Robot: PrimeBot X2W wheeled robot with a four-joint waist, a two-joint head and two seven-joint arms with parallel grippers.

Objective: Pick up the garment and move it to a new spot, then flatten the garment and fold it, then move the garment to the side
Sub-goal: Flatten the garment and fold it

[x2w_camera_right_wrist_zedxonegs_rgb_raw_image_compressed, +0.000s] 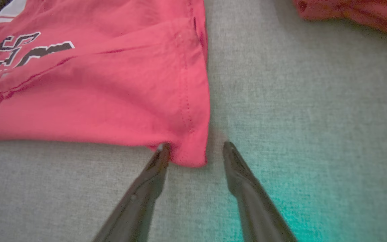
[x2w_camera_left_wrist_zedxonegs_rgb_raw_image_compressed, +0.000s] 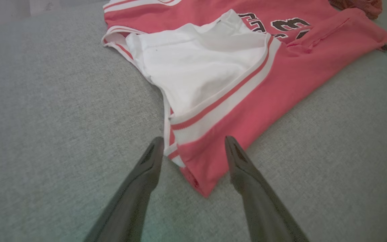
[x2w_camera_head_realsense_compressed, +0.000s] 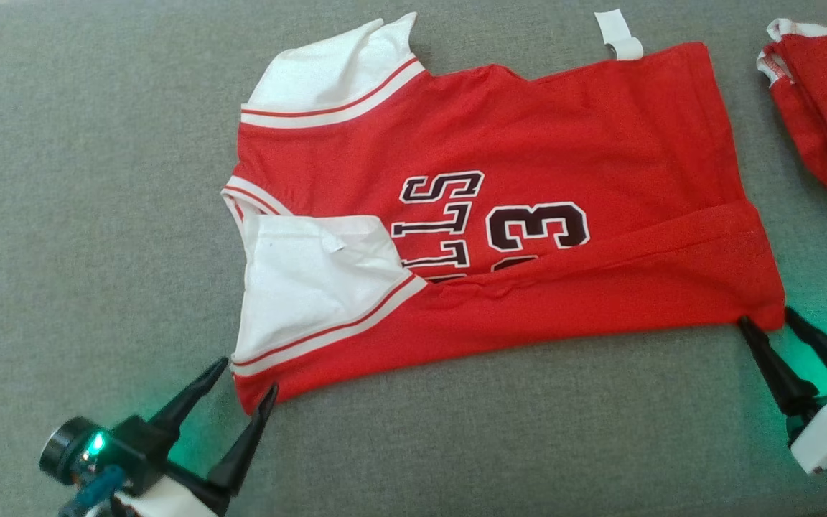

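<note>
The garment (x2w_camera_head_realsense_compressed: 528, 143) is a red jersey with white sleeves and dark lettering, spread on the grey cloth surface (x2w_camera_head_realsense_compressed: 62, 215), its near long edge folded over the number. My left gripper (x2w_camera_head_realsense_compressed: 248, 373) stands open at its near left corner; that corner (x2w_camera_left_wrist_zedxonegs_rgb_raw_image_compressed: 197, 168) lies between the two fingers, which are not pinching it. My right gripper (x2w_camera_head_realsense_compressed: 765, 316) is open at the near right corner (x2w_camera_right_wrist_zedxonegs_rgb_raw_image_compressed: 190, 151), whose tip lies between the fingers with a gap on the right side. The jersey lies loose on the surface.
A second red and white garment (x2w_camera_head_realsense_compressed: 826, 100) lies bunched at the far right, also seen at the top of the right wrist view (x2w_camera_right_wrist_zedxonegs_rgb_raw_image_compressed: 351, 13). A small white tag (x2w_camera_head_realsense_compressed: 619, 34) lies beyond the jersey. Bare grey cloth extends left and toward me.
</note>
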